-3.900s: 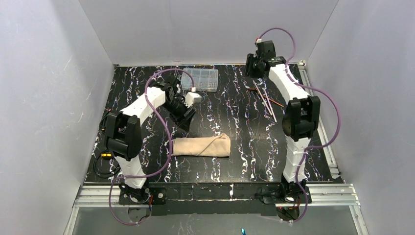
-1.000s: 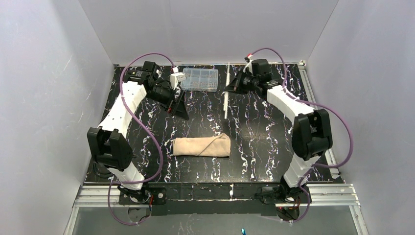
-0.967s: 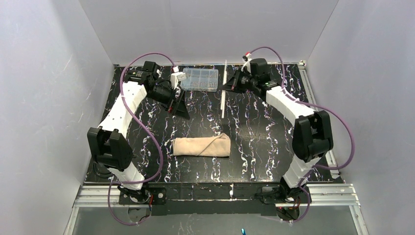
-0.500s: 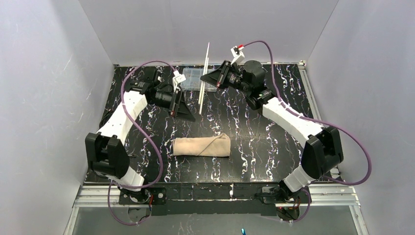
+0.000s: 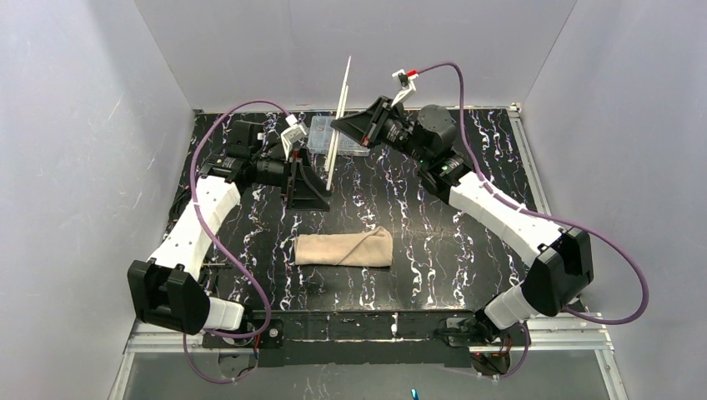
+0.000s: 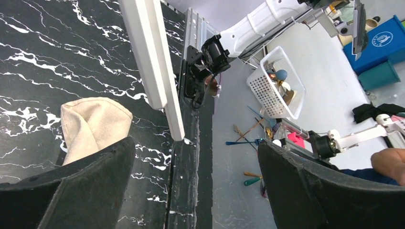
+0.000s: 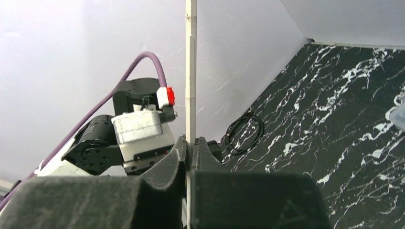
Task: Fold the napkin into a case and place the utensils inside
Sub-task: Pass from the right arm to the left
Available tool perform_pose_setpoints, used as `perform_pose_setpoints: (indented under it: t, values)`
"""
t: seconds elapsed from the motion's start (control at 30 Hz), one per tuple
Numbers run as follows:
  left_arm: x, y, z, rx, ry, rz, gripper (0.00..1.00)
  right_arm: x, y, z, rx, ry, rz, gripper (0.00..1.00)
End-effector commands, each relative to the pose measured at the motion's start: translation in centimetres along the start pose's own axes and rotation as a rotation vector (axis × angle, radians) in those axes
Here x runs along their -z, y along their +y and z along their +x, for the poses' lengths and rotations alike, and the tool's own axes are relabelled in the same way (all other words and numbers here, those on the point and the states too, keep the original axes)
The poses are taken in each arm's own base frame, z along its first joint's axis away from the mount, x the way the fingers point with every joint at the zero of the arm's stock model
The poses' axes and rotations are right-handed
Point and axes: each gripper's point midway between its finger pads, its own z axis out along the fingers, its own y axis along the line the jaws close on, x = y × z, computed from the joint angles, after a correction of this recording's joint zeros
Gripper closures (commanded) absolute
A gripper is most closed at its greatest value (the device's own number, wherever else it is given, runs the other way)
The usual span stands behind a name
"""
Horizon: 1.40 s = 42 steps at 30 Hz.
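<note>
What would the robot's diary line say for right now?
right gripper: shut on utensil, above table | left gripper: open, empty | napkin: folded on table | utensil not yet in napkin

I see a black table (image 5: 433, 242) with thin white squiggles all over, like marble; the napkin (image 5: 343, 249) is plain sandy tan; the left arm (image 5: 196, 225) and right arm (image 5: 500, 221) are white with black joints; their cables (image 7: 143, 56) are purple; the left gripper (image 5: 308, 196) and right gripper (image 7: 190, 149) are black; the utensils (image 7: 191, 71) look pale cream; the walls (image 5: 83, 125) are light grey; the box (image 5: 318, 132) is see-through; off the table I see a blue bin (image 6: 377, 45) and a white basket (image 6: 274, 83).
</note>
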Motion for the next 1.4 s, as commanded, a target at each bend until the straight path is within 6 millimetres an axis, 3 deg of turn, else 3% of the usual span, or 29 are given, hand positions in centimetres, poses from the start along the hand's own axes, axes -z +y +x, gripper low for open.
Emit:
perform_pose_setpoints:
  t: [0.0,0.2,0.4,0.53,0.6,0.67,0.7,0.73,0.77,0.97,1.07,1.17,1.27,1.37]
  values:
    - [0.1,-1.0,-1.2,-0.021,-0.039,0.04,0.01,1.5,3.4,-1.7,-0.011,-0.088,-0.087,0.99]
    - [-0.1,-0.6,-3.1,-0.002,-0.067,0.053,0.01,1.8,4.1,-0.1,-0.038,-0.082,-0.096,0.99]
    - [-0.2,-0.2,-3.4,0.062,-0.06,0.075,0.05,1.5,4.3,1.2,-0.064,-0.077,-0.117,0.99]
    - [-0.2,-0.3,-3.4,0.099,-0.047,0.112,0.19,1.1,4.4,1.8,-0.058,-0.074,-0.117,0.99]
    - [-0.2,-0.6,-3.5,0.093,-0.046,0.118,0.32,1.0,4.4,2.2,-0.057,-0.074,-0.113,0.99]
    - [-0.1,-0.8,-3.6,0.086,-0.045,0.124,0.52,1.0,4.3,2.6,-0.056,-0.072,-0.107,0.99]
    - [-0.1,-1.0,-3.6,0.085,-0.045,0.127,0.66,0.9,4.2,2.8,-0.055,-0.069,-0.105,0.99]
    - [-0.1,-0.9,-3.5,0.088,-0.046,0.119,0.92,0.9,4.1,2.8,-0.053,-0.068,-0.102,0.99]
    - [-0.1,-0.9,-3.4,0.092,-0.05,0.101,1.0,0.9,4.0,2.9,-0.054,-0.067,-0.098,0.99]
    - [0.2,-1.4,-2.9,0.046,-0.045,0.077,1.0,1.1,3.9,4.0,-0.02,0.009,-0.1,0.98]
    - [0.5,-0.5,-1.3,-0.004,0.009,0.012,1.0,2.2,3.9,4.3,0.074,0.179,-0.14,0.68]
    - [1.3,0.5,2.1,-0.024,0.146,-0.06,1.0,5.4,4.3,5.4,0.174,0.432,-0.2,0.4]
    - [2.5,1.8,5.9,-0.098,0.319,-0.077,1.0,9.3,4.2,6.9,0.289,0.646,-0.175,0.31]
    - [4.0,1.8,9.0,-0.101,0.472,-0.043,1.0,11.5,3.5,6.1,0.392,0.691,-0.097,0.25]
